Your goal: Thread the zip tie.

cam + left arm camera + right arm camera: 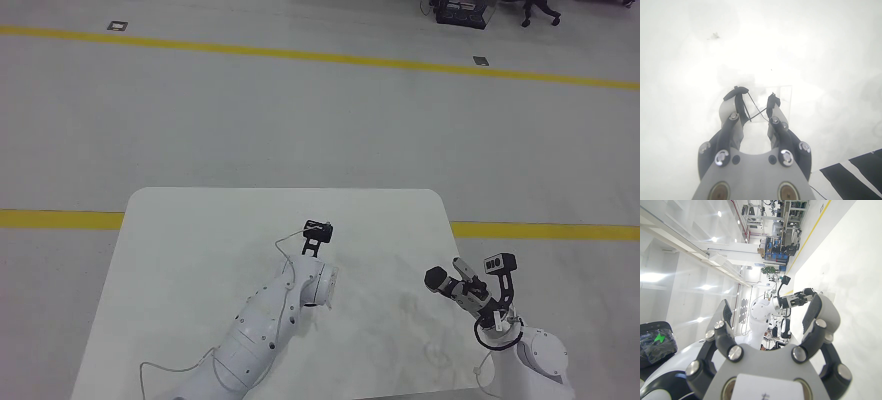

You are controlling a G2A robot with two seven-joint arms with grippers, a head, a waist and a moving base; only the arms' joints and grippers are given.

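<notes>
My left gripper [757,95] hovers low over the white table [200,250], near its middle, and is open. Thin dark strands [753,110], seemingly the zip tie, cross between its black-padded fingers. Whether they touch the pads I cannot tell. A clear square plastic piece [783,98] lies on the table just under and beyond the fingertips. In the top view this gripper [318,232] has a thin pale line [285,245] curving away from it. My right gripper [770,300] is open and holds nothing. It is raised over the table's near right corner [438,279], turned sideways toward the left gripper [800,297].
The table top [810,56] around the left gripper is bare white. A black-and-white striped edge [853,176] lies close beside the left arm. A yellow floor line [540,230] runs past the table's far edge.
</notes>
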